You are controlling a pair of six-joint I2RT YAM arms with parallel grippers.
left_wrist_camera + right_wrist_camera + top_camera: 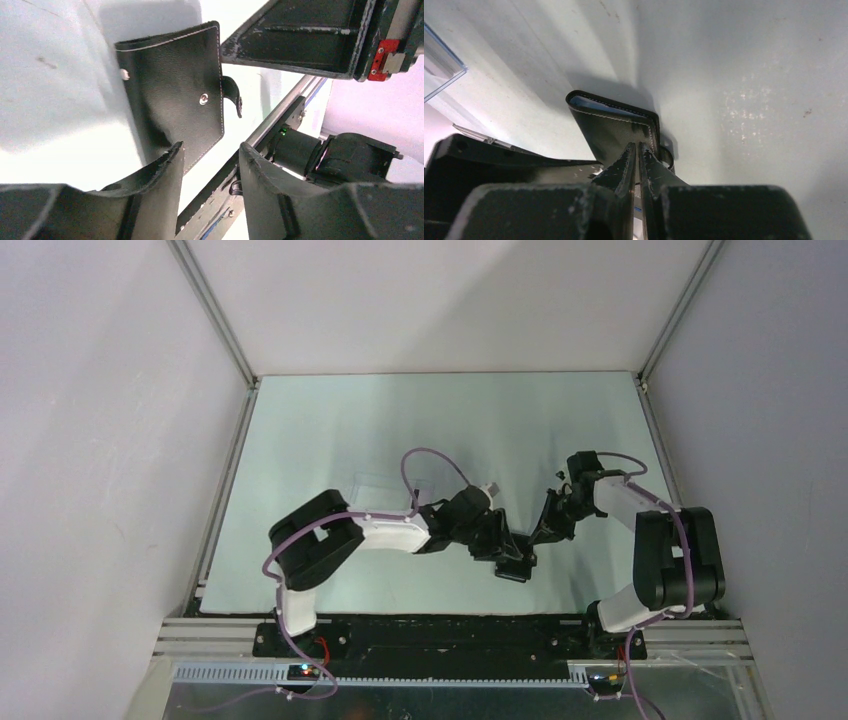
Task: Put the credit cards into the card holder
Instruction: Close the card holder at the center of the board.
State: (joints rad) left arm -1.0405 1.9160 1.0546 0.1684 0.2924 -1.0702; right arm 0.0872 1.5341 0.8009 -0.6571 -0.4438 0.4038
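In my left wrist view, my left jaws are standing open. The small black folding leather card holder [172,95] is showing just beyond them, its lower corner beside one fingertip [172,157] and its snap tab [232,97] sticking out sideways.

In my right wrist view, my right jaws are pinching shut on the holder's near edge, with pale blue lining showing along its far edge.

From above, my two arms are meeting over the near middle of the pale green surface [330,420]. A clear plastic box [385,483] is lying behind my left arm, and grey-white walls [100,440] are enclosing everything.
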